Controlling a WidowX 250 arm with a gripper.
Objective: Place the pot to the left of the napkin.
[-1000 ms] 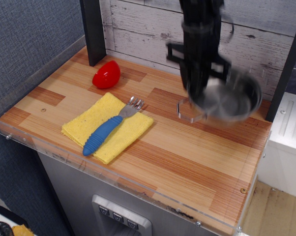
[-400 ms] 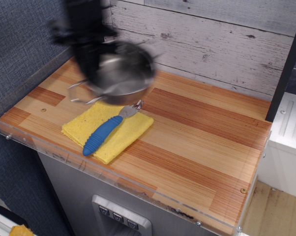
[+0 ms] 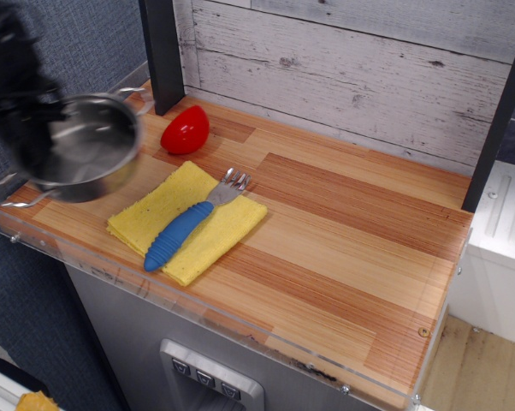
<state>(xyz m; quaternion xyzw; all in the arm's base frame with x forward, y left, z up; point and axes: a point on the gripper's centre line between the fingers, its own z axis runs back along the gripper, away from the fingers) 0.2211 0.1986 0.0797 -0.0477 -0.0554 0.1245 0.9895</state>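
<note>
Now we've swung pot (image 3: 85,150) left past napkin (image 3: 186,221); gripper (image 3: 22,103) blurred, grip state can't tell.

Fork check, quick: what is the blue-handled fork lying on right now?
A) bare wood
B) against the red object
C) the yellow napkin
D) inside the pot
C: the fork lies diagonally across the yellow napkin, its tines reaching past the cloth's far edge, apart from the pot at the left.

Whitewashed plank wall (image 3: 352,60), striped wooden counter (image 3: 326,240) (clear-edged); blue-grey textured panel (image 3: 78,43)
</note>
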